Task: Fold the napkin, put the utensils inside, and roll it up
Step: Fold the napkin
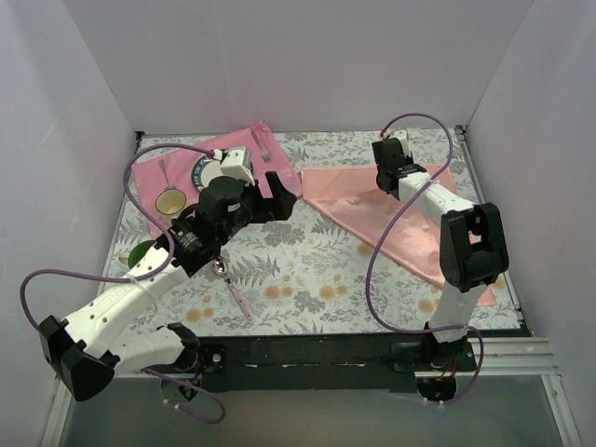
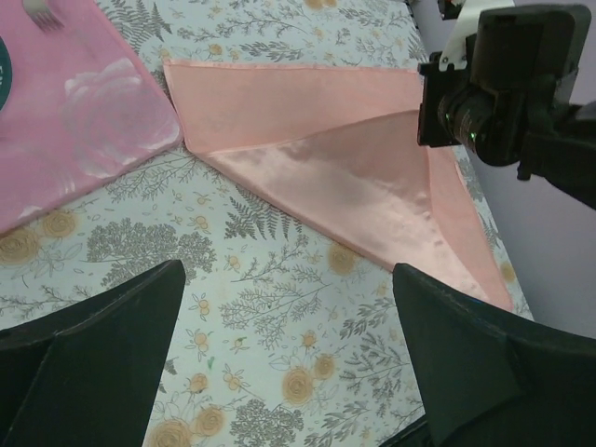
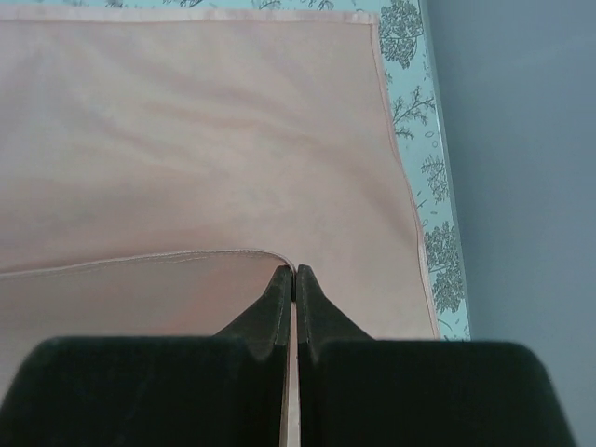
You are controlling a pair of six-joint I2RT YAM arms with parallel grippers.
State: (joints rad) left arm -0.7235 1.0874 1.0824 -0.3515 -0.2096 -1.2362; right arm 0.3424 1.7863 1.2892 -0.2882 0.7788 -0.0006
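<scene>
The right gripper is seen with its jaws pressed fully together, and a hemmed edge of the napkin is pinched at their tips. The left gripper is held spread wide, with nothing between its fingers, above the table near its centre. The napkin is laid toward 2 o'clock of the table, one layer folded partway over the other. The mat is laid at 10 o'clock.

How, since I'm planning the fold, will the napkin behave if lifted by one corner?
Probably floppy: the napkin drapes in soft creases where the right gripper pinches its folded edge. Its sheen suggests slippery layers that may slide apart.
</scene>
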